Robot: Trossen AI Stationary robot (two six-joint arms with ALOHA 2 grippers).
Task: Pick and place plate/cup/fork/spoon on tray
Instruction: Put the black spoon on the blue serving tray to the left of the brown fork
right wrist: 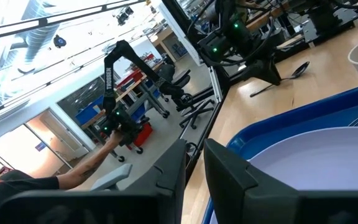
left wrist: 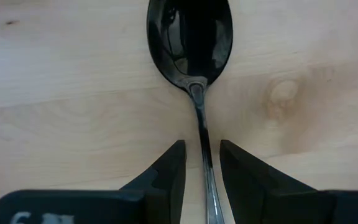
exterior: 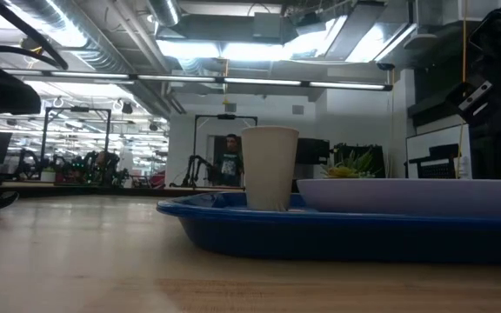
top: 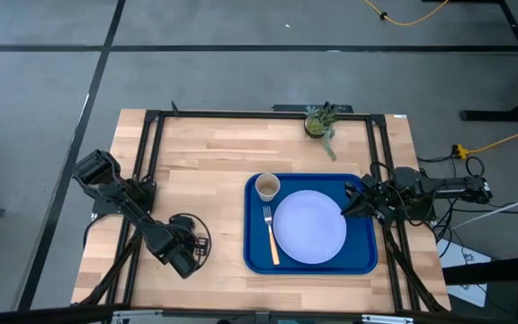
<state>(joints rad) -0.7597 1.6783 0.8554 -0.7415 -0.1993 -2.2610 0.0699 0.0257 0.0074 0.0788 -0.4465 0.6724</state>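
A: High view, status?
B: The tray [top: 310,263] lies on the right half of the wooden table [top: 205,162]. On it: the plate [top: 309,228], the cup [top: 268,187] near its far left corner, the fork [top: 271,236] just left of the plate. A potted plant [top: 320,121] stands at the table's far edge, well apart. The right gripper [top: 352,203] hangs over the tray's right rim beside the plate. The left gripper [top: 193,243] is low over the table left of the tray; the spoon is not discernible here.

A: Low view?
B: Cup [exterior: 270,168] upright on the tray [exterior: 320,233], plate [exterior: 416,195] beside it. A person [exterior: 230,160] stands far behind.

A: Left wrist view?
B: It shows up close the spoon [left wrist: 192,56] flat on bare wood, its handle running between the left fingers [left wrist: 169,171], which are spread on either side, not pinching.

A: Right wrist view?
B: Right fingers [right wrist: 169,171] slightly apart, holding nothing, above the plate [right wrist: 316,168]. The spoon [right wrist: 284,77] lies beyond the tray under the left arm.
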